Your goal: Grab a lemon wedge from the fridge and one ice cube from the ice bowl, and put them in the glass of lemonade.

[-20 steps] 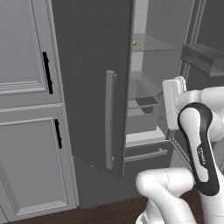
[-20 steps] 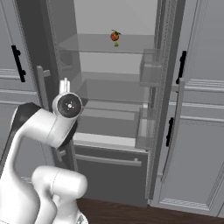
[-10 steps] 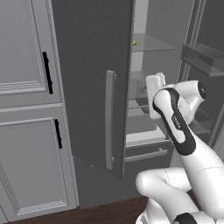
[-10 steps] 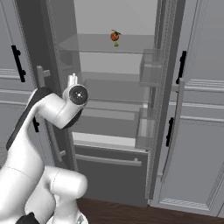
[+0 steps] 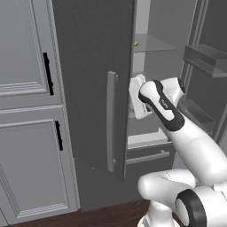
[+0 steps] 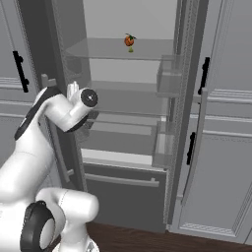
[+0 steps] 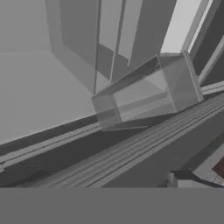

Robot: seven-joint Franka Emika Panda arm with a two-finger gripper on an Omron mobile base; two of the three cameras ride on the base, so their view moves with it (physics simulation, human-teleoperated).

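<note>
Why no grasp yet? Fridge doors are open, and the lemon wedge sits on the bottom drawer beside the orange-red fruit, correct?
Not the drawer. The lemon wedge sits on the upper glass shelf beside the orange-red fruit, as the right base view shows. The fridge doors are open.

The arm (image 5: pixel 190 142) is glossy white, built of rounded tubular links with dark grey joint rings. A black band bearing small white lettering wraps its upper link, and a round grey cap (image 6: pixel 89 97) closes the wrist joint.
</note>
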